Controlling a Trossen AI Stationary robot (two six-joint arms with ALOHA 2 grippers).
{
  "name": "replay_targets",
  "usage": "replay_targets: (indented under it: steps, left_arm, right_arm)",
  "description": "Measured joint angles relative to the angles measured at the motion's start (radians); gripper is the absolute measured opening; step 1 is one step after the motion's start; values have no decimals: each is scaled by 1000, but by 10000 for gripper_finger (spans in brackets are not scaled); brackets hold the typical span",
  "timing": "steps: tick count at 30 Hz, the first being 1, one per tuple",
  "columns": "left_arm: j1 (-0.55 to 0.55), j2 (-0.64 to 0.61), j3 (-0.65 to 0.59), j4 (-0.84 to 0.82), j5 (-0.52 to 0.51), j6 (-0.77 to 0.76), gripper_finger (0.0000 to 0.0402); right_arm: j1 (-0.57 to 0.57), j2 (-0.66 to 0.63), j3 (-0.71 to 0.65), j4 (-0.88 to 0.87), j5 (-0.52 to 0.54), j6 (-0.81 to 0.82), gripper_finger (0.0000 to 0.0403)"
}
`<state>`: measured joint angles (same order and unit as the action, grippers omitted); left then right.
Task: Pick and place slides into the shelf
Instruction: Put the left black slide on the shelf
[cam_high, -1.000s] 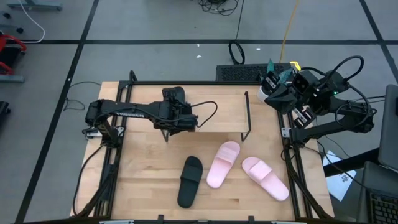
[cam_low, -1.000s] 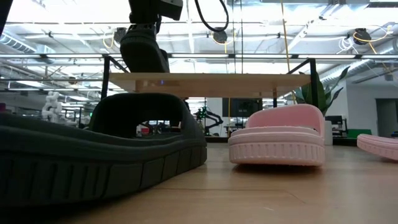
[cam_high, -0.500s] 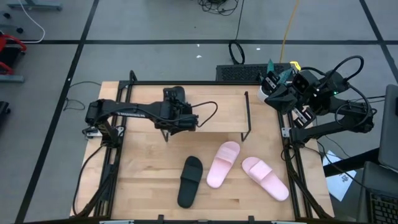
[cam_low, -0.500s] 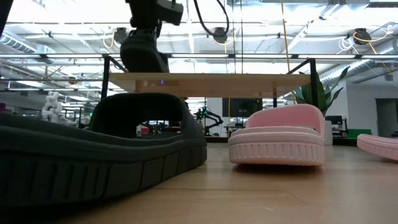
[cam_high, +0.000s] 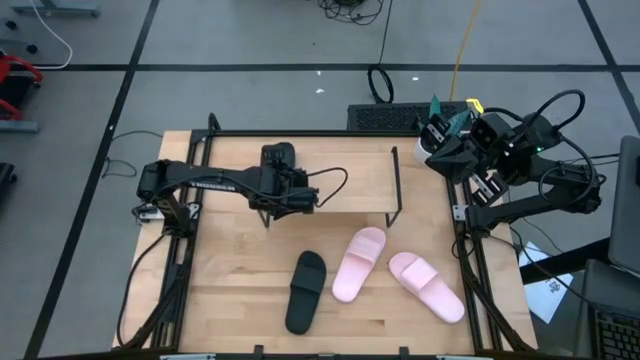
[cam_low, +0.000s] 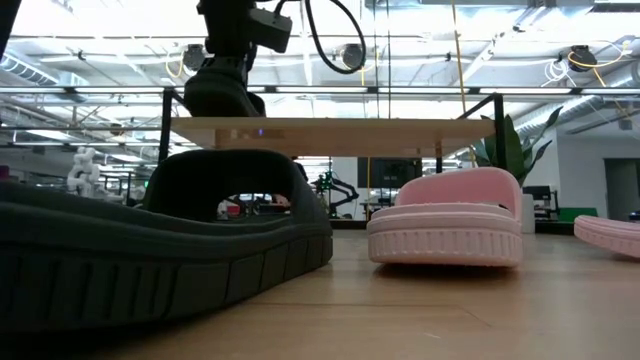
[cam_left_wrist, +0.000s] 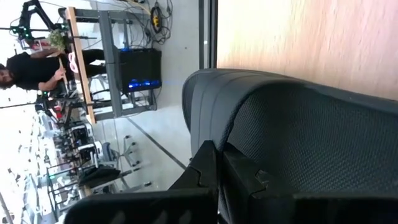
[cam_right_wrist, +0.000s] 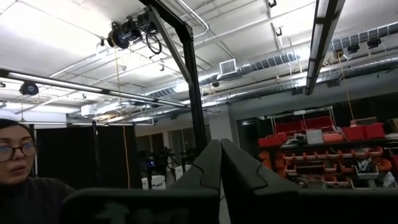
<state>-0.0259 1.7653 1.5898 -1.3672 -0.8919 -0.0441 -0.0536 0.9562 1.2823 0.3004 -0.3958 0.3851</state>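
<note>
My left gripper (cam_high: 283, 193) hangs over the left end of the shelf (cam_high: 352, 178), a light plank on a thin black wire frame, and is shut on a black slide (cam_low: 222, 95). In the low view that slide sits down at the plank top (cam_low: 340, 125). On the table in front of the shelf lie the other black slide (cam_high: 306, 290) and two pink slides (cam_high: 359, 262) (cam_high: 427, 286), soles down. My right gripper (cam_high: 438, 140) waits shut, raised past the table's far right corner. My left gripper comes at the black slide at a slant and pinches it between both fingers (cam_left_wrist: 205, 168). They close on its textured surface (cam_left_wrist: 298, 137) next to a ribbed edge (cam_left_wrist: 202, 102); the fingers hide the exact spot. The slide hangs below the gripper, its underside at the shelf top.
Free plank stretches to the right of the held slide (cam_high: 360, 185). The shelf's black posts (cam_high: 398, 185) stand at its right end. The right arm's base (cam_high: 500, 205) sits on the table's right edge. Bare wood lies near the front left corner (cam_high: 220, 290).
My left gripper has sunk with the black slide and shifted a little toward the table's left. The slide now sits at the plank top at the shelf's left end, where before it hung slightly above. The gripper has stayed shut on it.
</note>
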Motion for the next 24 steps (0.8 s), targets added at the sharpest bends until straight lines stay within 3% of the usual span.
replay_targets:
  steps: [24]
  left_arm:
    - [17,0,0,28,28,58,0]
  right_arm:
    - [1,0,0,-7,-1,-5,0]
